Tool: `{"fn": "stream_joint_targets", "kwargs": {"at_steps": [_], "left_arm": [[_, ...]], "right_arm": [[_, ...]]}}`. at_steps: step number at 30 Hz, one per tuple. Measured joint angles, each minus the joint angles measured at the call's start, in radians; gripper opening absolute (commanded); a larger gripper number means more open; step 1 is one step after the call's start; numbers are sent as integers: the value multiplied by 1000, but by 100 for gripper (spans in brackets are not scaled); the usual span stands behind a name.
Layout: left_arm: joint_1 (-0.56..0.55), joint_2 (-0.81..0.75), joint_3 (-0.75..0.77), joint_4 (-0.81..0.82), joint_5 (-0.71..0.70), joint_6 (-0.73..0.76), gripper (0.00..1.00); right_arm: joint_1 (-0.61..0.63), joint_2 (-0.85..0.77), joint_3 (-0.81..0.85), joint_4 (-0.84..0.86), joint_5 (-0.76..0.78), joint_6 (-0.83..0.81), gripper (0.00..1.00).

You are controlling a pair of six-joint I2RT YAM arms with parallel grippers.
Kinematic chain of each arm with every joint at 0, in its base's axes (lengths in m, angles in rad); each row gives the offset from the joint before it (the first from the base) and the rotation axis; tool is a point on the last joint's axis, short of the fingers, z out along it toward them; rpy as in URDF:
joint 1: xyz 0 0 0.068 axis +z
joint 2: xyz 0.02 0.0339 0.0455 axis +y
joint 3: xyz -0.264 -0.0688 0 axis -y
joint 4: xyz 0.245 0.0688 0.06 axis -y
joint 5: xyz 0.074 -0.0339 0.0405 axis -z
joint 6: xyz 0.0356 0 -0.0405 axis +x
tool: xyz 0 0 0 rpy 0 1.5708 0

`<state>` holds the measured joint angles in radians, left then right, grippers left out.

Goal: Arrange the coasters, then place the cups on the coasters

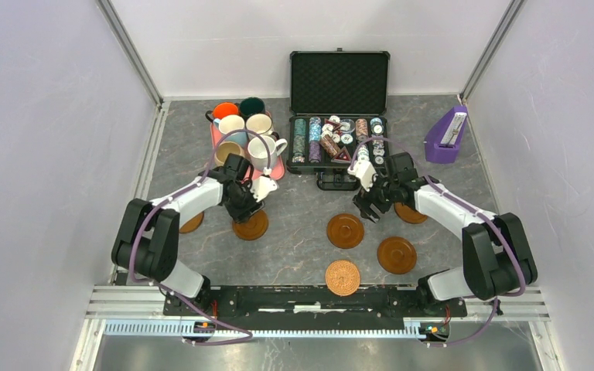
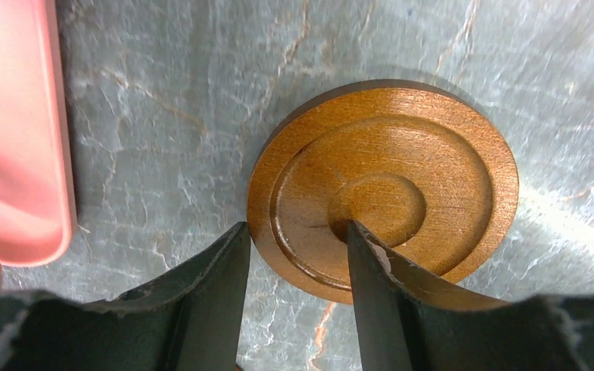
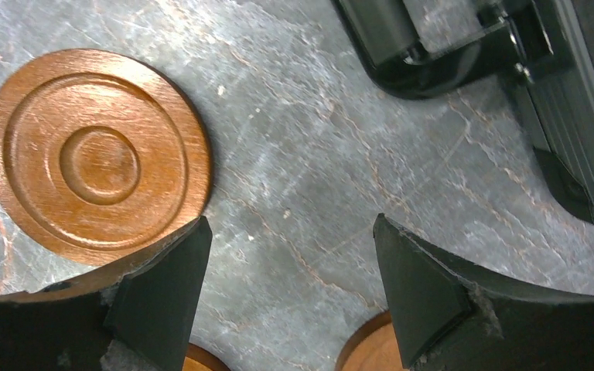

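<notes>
A glossy brown coaster [image 2: 387,178] lies flat on the grey table, and my left gripper [image 2: 295,226] is shut on its back edge. One finger presses its rim and the other sits in its centre hollow. From above, this coaster [image 1: 250,225] is just in front of the pink tray [image 1: 278,171] holding the cups [image 1: 263,151]. My right gripper [image 1: 371,205] hovers open over bare table beside another brown coaster [image 3: 97,154]. More brown coasters [image 1: 345,230] [image 1: 397,254] and the tan woven coaster [image 1: 343,277] lie in front. Two others [image 1: 191,223] [image 1: 411,213] are partly hidden under the arms.
An open black case [image 1: 339,116] of poker chips stands at the back centre, its latch [image 3: 433,54] close to my right gripper. A purple holder [image 1: 445,137] sits at the back right. The pink tray's edge [image 2: 15,139] is behind the held coaster.
</notes>
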<state>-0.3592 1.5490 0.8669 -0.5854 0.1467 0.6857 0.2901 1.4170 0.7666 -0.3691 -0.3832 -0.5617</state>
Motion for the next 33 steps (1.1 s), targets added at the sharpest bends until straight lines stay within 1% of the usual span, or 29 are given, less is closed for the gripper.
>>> {"fn": "stream_joint_targets", "kwargs": {"at_steps": [7, 15, 17, 18, 20, 23, 25, 28, 33], "left_arm": [[47, -61, -59, -9, -12, 38, 57], [113, -57, -55, -12, -11, 38, 57], [124, -49, -47, -11, -14, 38, 58], [130, -47, -45, -11, -14, 39, 60], [137, -43, -40, -12, -15, 39, 67], [143, -37, -24, -15, -19, 39, 81], [146, -37, -8, -26, -17, 38, 87], [148, -39, 20, -39, -13, 38, 92], [148, -78, 37, -59, -8, 37, 94]], "right_arm": [[71, 0, -12, 17, 16, -5, 84], [124, 31, -13, 32, 48, -15, 85], [134, 48, -13, 32, 55, -19, 85], [137, 55, -13, 33, 59, -21, 85], [143, 60, -13, 35, 63, -23, 85], [153, 62, -11, 40, 67, -26, 85], [159, 64, -11, 45, 69, -26, 85], [171, 69, -6, 48, 69, -27, 85], [186, 71, -4, 45, 58, -31, 85]]}}
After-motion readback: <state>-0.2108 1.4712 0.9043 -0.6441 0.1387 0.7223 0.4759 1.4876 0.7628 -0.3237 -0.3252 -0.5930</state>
